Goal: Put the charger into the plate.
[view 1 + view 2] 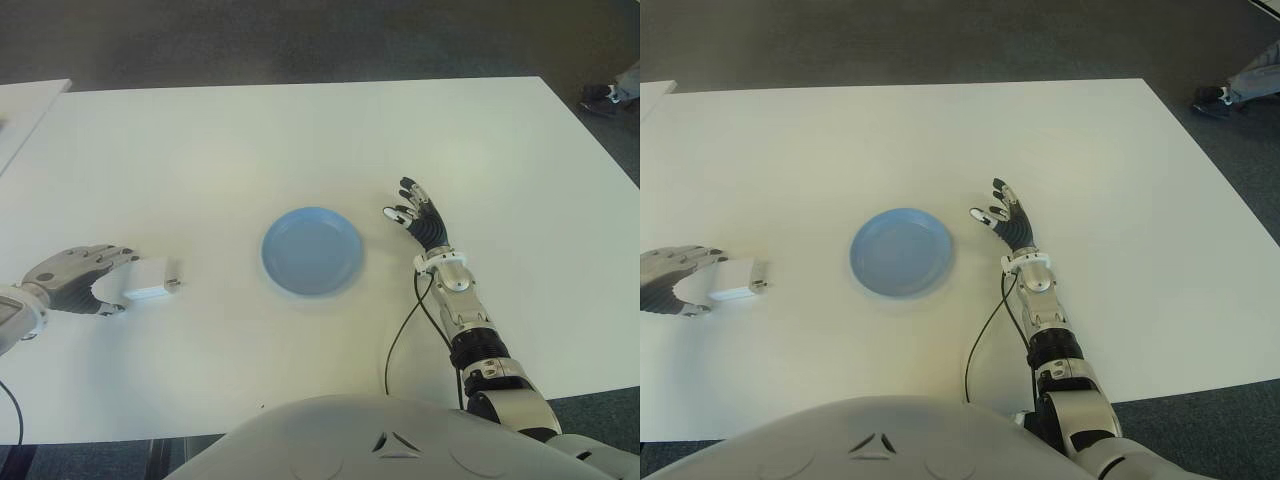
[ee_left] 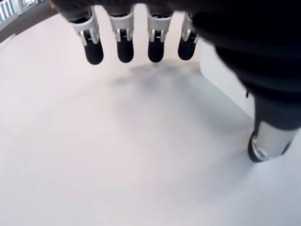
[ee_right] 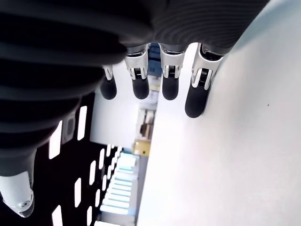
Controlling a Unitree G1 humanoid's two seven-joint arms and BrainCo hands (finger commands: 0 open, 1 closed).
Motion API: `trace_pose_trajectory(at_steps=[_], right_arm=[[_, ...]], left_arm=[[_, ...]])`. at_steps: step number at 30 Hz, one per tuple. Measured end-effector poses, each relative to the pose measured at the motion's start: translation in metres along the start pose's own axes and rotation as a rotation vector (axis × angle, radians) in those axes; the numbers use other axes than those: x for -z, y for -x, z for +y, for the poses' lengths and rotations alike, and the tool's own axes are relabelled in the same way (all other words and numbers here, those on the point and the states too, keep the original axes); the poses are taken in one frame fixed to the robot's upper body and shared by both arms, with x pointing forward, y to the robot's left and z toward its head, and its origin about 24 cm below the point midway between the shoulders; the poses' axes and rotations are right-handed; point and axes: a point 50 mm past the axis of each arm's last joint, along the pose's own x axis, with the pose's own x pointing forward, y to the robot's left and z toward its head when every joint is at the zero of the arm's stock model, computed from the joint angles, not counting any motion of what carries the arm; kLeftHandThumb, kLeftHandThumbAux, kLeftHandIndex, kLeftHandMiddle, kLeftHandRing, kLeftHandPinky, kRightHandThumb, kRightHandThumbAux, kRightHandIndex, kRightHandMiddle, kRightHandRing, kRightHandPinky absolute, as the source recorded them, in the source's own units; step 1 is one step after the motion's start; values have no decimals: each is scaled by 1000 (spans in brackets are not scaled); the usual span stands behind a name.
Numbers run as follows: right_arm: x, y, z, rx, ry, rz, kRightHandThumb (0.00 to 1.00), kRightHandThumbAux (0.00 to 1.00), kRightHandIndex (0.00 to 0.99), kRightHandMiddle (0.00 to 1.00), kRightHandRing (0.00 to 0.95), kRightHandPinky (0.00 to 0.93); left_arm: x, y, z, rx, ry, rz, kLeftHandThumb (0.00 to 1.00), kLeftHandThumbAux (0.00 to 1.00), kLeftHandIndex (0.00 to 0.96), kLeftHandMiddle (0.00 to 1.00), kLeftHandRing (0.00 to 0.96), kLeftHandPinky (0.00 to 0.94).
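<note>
A small white charger (image 1: pixel 152 280) lies on the white table (image 1: pixel 200 160), well to the left of the round blue plate (image 1: pixel 312 252), which holds nothing. My left hand (image 1: pixel 112 282) is low at the table's left, right beside the charger's left end. Its fingers (image 2: pixel 124 42) are curved and spread, and its thumb (image 2: pixel 265 141) is apart from them. The charger (image 2: pixel 225 80) shows beside the thumb, ungripped. My right hand (image 1: pixel 415 215) shows just right of the plate, fingers extended and holding nothing.
A black cable (image 1: pixel 400 330) runs along the table beside my right forearm toward the front edge. Another white table's corner (image 1: pixel 25 110) is at the far left. A person's shoe (image 1: pixel 605 95) is on the dark floor at the far right.
</note>
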Motion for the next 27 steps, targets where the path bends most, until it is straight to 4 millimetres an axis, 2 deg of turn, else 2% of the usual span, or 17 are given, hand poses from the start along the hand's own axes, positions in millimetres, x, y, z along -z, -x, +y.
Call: trace_pose_trajectory(at_steps=[8,17,27], right_arm=[[-1,-1,1,6,25,3,70,620,0,33,71,144],[-2,-1,3,6,62,2,105,634,0,22,63,146],[-1,-1,-2,2,83,6,138,651,0,22,59,130]], left_arm=[[0,1,-2,5,8,-15,304,589,0,0,0,3],[-1,2,-3,-3,18,-40,254,639,0,0,0,9],[-11,2,0,-33,24,-82,302,626,0,0,0,20]])
